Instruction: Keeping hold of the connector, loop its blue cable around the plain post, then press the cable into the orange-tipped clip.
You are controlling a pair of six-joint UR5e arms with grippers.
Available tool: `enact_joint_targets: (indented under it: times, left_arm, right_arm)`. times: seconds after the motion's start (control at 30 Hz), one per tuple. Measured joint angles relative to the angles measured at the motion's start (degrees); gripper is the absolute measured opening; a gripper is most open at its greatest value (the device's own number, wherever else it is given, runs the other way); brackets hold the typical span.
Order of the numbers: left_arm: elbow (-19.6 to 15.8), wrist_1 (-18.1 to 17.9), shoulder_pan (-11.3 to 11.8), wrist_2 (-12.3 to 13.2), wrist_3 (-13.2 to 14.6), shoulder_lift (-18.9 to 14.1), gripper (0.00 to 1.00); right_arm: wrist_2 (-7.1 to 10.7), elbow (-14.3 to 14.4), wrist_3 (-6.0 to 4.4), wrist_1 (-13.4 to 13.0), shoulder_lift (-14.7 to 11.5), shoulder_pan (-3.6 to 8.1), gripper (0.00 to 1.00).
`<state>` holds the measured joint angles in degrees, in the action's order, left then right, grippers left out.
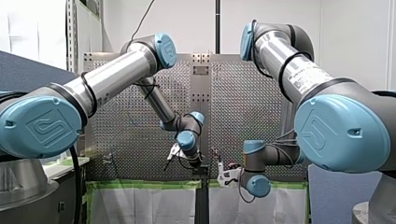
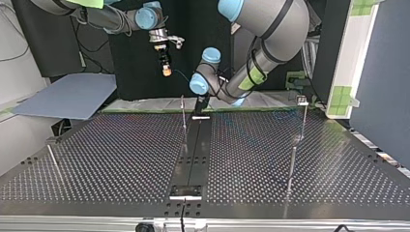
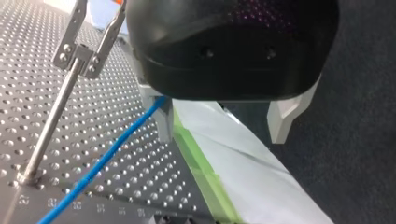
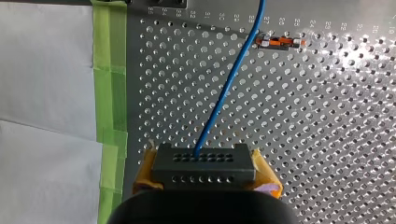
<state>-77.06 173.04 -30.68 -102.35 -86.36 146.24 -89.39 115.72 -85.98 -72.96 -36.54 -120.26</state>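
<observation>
Bench (image 2: pixel 121 159): perforated. Several posts (image 2: pixel 292 164) stood on it in the top view; which one the loop was meant for, I could not tell.
Right pincer (image 4: pixel 204 176): lower middle of the right wrist frame, clenched on the connector (image 4: pixel 204 161) with yellow pads either side.
Left pincer (image 3: pixel 223 139): released, fingers wide apart. The blue cable (image 3: pixel 102 161) ran down-left past one finger, ungripped.
Risk, cable: unguided, so it would likely slip off that finger mid-loop.
Risk, connector: looping tension could skew it in the pads.
Risk, orange-tipped clip (image 4: pixel 279 43): a small target in the upper right; the cable might ride over it.
Views: the right wrist view alone showed the grasp. The left wrist view alone showed the open fingers. In the top view the cable was too thin to follow.
</observation>
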Motion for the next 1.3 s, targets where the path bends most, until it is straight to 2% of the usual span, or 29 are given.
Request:
enact_joint_targets:
  times: [0.2,0.27,0.3,0.33,0.37,0.4,0.47,0.5,0.57,0.6,0.67,0.73,1.0,1.17,1.3]
  left_arm:
    - [-0.8,-0.5,0.3,0.7,-1.6,0.0,0.99]
    - [-1.1,-0.9,0.4,0.7,-1.7,0.0,0.88]
    - [-1.2,-1.1,0.5,0.7,-1.8,0.0,0.88]
    - [-1.3,-1.3,0.6,0.7,-1.8,0.0,0.83]
    - [-1.4,-1.5,0.6,0.8,-1.8,0.0,0.72]
    - [-1.5,-1.6,0.7,0.9,-1.8,0.0,0.72]
    - [-1.5,-1.8,0.8,1.4,-1.9,0.0,0.57]
    - [-1.5,-1.9,0.8,1.8,-1.9,0.0,0.57]
    - [-1.5,-2.4,0.9,2.6,-1.9,0.0,0.33]
    - [-1.6,-2.7,0.9,3.0,-1.9,0.0,0.33]
    - [-1.5,-3.6,0.9,4.1,-2.0,0.0,0.04]
    - [-1.5,-4.6,0.9,5.3,-2.4,0.0,0.0]
    - [-1.5,-8.5,1.0,8.9,-3.8,0.0,0.0]
    - [-1.5,-9.8,1.0,8.5,-3.7,0.0,0.0]
    - [-1.6,-10.6,0.8,7.3,-3.8,0.0,0.0]
  right_arm:
    - [0.0,0.0,0.0,0.0,0.0,0.05,0.0]
    - [-0.02,0.0,0.0,0.0,0.0,0.12,0.0]
    - [-0.02,0.0,0.0,0.0,0.0,0.15,0.0]
    - [-0.02,0.0,0.0,-0.1,0.0,0.19,0.0]
    - [-0.02,0.0,0.0,-0.1,0.0,0.21,0.0]
    - [-0.02,0.0,0.0,-0.1,0.0,0.22,0.0]
    - [-0.05,0.0,0.05,-0.1,0.0,0.25,0.0]
    - [-0.06,0.0,0.1,-0.1,0.0,0.27,0.0]
    - [-0.07,0.0,0.18,-0.1,0.0,0.3,0.0]
    - [-0.08,0.0,0.21,-0.1,0.0,0.31,0.0]
    - [-0.09,0.0,0.24,-0.1,0.0,0.36,0.0]
    - [-0.09,0.0,0.28,-0.1,0.0,0.39,0.0]
    - [-0.19,-0.1,0.4,0.0,0.0,0.61,0.0]
    - [-0.23,-0.4,0.36,0.2,0.0,1.07,0.0]
    - [-0.63,-1.2,0.49,1.4,0.0,1.59,0.0]
